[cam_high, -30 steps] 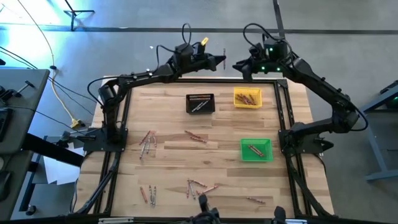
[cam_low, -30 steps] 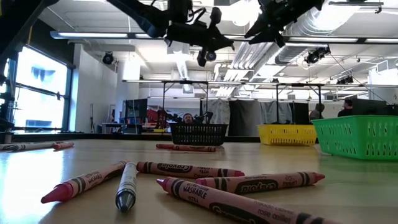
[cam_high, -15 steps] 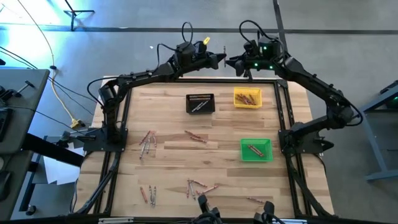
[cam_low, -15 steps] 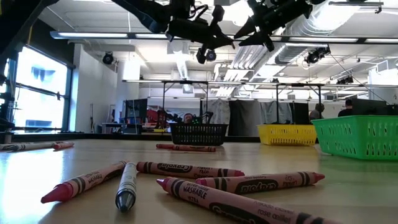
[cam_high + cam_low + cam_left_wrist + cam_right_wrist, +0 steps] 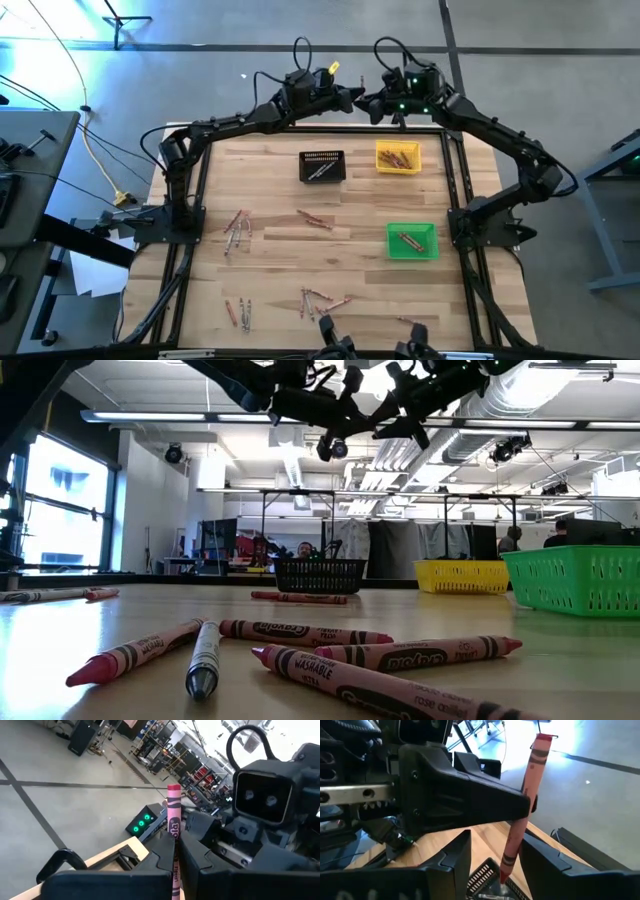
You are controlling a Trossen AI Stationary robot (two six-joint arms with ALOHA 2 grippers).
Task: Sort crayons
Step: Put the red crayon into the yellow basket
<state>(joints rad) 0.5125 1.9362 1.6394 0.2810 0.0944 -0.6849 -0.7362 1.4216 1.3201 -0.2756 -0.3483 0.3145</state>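
Seen from above: left gripper [image 5: 352, 97] and right gripper [image 5: 372, 103] nose to nose past the far edge of the table [image 5: 270, 200], above the black bin [image 5: 322, 166] and yellow bin [image 5: 398, 157]. Green bin [image 5: 412, 241] near the right side, holding a crayon or two. Loose crayons [image 5: 237, 228] scattered in clusters — left of centre, mid-table and along the near edge.

From table height: crayons [image 5: 305, 632] lying in the foreground, the three bins lined up behind, both arms meeting high overhead.

From the left wrist: left gripper [image 5: 175, 851] clenched on a pink crayon [image 5: 173, 817], its tip standing upright beyond the fingers, the right arm's wrist camera [image 5: 262, 795] close behind it.

From the right wrist: right gripper [image 5: 496, 851] part open, fingers either side of the same pink crayon [image 5: 522, 807] — not touching it, so far as can be made out — while the left arm's dark finger [image 5: 465, 790] pinches the stick at mid-length, black bin below.
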